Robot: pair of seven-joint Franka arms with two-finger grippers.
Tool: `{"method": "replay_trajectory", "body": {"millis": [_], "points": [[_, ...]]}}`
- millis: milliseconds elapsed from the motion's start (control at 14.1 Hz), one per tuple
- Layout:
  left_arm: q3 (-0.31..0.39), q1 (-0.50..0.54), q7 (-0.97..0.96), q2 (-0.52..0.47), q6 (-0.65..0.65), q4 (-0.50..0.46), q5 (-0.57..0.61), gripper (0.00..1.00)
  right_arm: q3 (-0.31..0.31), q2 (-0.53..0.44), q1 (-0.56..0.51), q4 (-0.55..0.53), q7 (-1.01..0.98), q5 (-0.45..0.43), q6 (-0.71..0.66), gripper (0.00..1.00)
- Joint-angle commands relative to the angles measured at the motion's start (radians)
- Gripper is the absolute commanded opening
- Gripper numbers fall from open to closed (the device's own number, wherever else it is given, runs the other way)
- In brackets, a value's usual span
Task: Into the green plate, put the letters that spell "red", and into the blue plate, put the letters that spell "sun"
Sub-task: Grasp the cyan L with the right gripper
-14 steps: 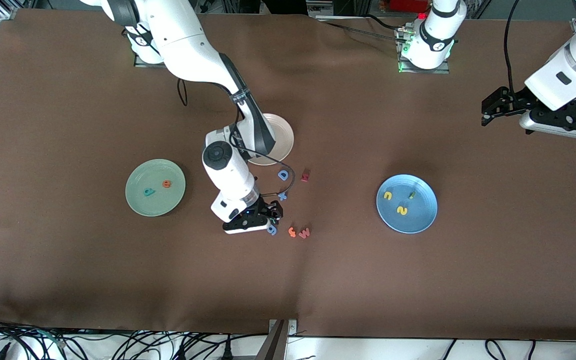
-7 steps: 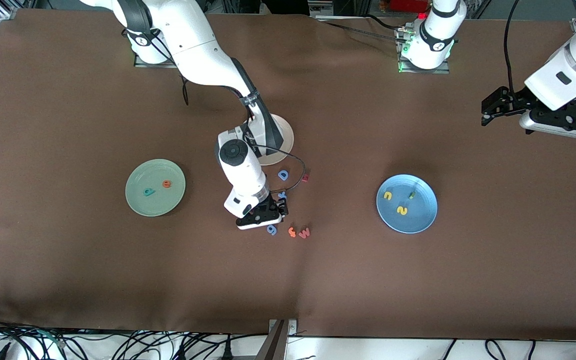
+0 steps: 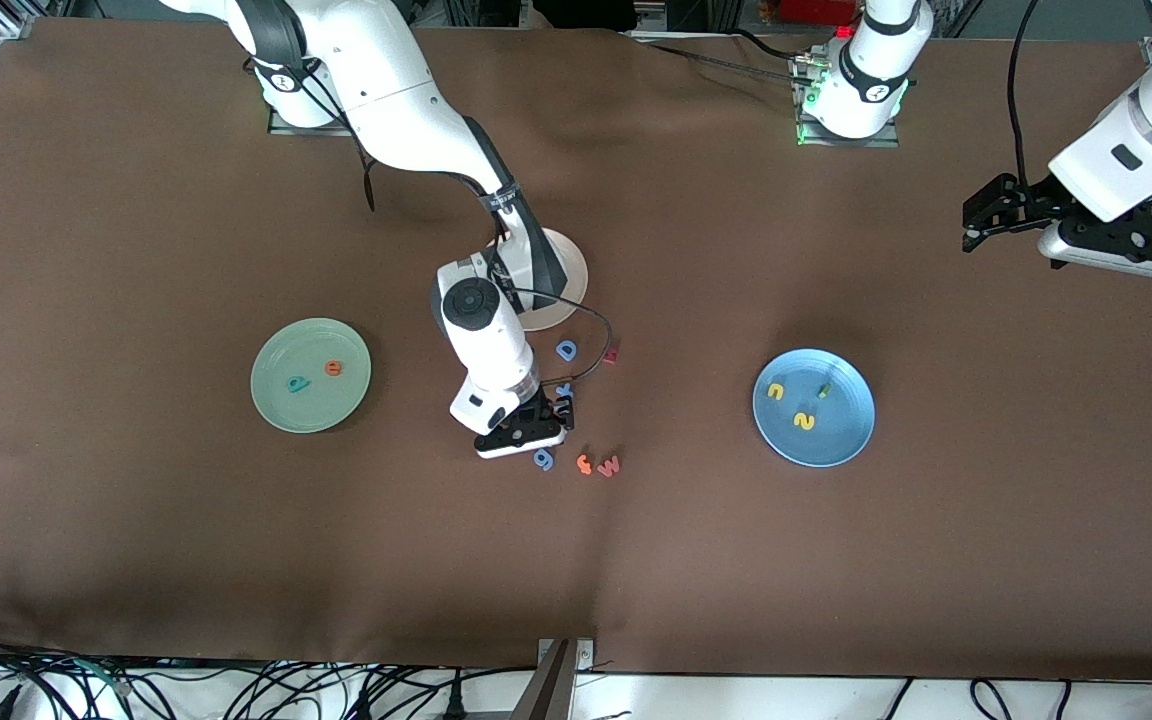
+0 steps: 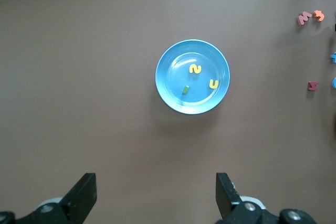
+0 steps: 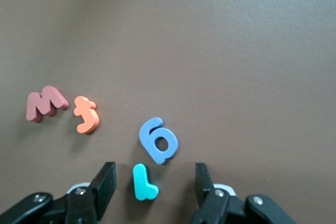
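While the green plate [image 3: 310,375] is sitting toward the right arm's end of the table with a teal letter [image 3: 298,383] and an orange letter [image 3: 334,368] already on it, the blue plate [image 3: 813,407] is lying toward the left arm's end, holding two yellow letters and a small olive-green one [image 3: 822,389]. Between the two plates a cream-white plate [image 3: 568,283] is half hidden under the right arm, and loose letters are lying scattered nearer the camera than it.

Judging from that layout, only the teal "r" [image 5: 142,182] is missing from the green plate. It is lying flat on the cloth directly between the right gripper's [image 5: 154,183] two fingers, which are standing apart, one on each side of it, neither pad yet touching the foam. Its long stem is running roughly along the fingers, so the closing stroke would be squeezing across the narrow stem. A blue "g" [image 5: 158,140] is lying just beside the "r", close to one finger's path, and could get nudged; an orange "f" [image 5: 85,114] and a red "w" [image 5: 44,103] are lying well clear.

The right arm is plainly the nearer one. The left gripper [image 4: 156,199] is waiting up in the air over bare cloth at its own end, fingers spread wide and holding nothing.
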Motion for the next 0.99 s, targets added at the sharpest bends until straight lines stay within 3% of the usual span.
{"method": "replay_trajectory", "body": {"millis": [0, 71, 212, 638, 779, 921], "points": [[-0.005, 0.011, 0.011, 0.012, -0.021, 0.029, -0.011, 1.00, -0.011, 0.010, 0.025, -0.015, 0.016, -0.011, 0.029, 0.68], [-0.003, 0.016, 0.012, 0.012, -0.021, 0.029, -0.011, 1.00, -0.011, 0.010, 0.025, -0.015, 0.013, -0.011, 0.029, 0.67], [-0.005, 0.022, 0.013, 0.012, -0.021, 0.029, -0.011, 1.00, -0.011, 0.010, 0.025, -0.018, 0.010, -0.015, 0.029, 0.51], [-0.005, 0.022, 0.013, 0.015, -0.021, 0.030, -0.012, 1.00, -0.013, 0.010, 0.025, -0.029, 0.005, -0.041, 0.029, 0.20], [-0.005, 0.022, 0.013, 0.018, -0.021, 0.032, -0.012, 1.00, -0.013, 0.008, 0.025, -0.029, 0.004, -0.041, 0.029, 0.04], [-0.005, 0.022, 0.013, 0.018, -0.021, 0.032, -0.012, 1.00, -0.016, 0.003, 0.025, -0.029, 0.001, -0.041, 0.026, 0.04]]}}
